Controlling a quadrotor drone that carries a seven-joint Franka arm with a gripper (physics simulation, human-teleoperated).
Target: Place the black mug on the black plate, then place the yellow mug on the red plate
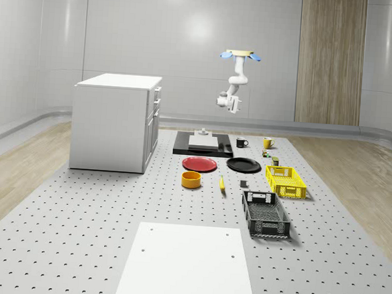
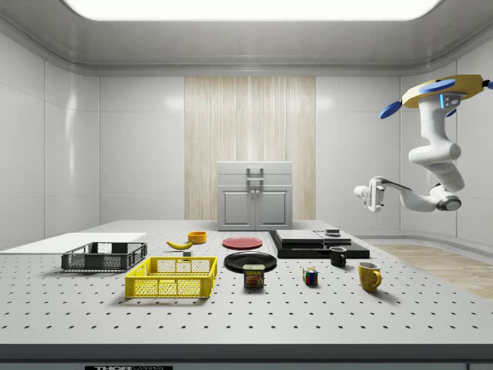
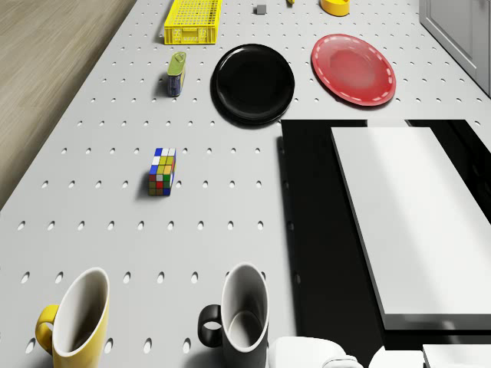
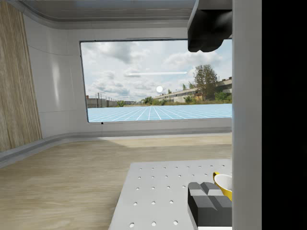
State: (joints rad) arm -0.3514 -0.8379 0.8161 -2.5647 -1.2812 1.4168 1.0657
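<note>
Illumination is bright and even, supplied by a ceiling light panel (image 2: 246,8). Soft glare marks the glossy walls (image 1: 197,29). Shadows beneath objects are faint and short.

The drone (image 1: 241,54) hovers high beyond the black mug (image 1: 241,143).

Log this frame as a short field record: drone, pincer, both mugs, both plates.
drone: hovering high, past the table's far end
pincer: in the air, well above the mugs, holding nothing
black mug: upright on table, beside the black tray
yellow mug: upright on table, next to black mug
black plate: bare
red plate: bare
</note>
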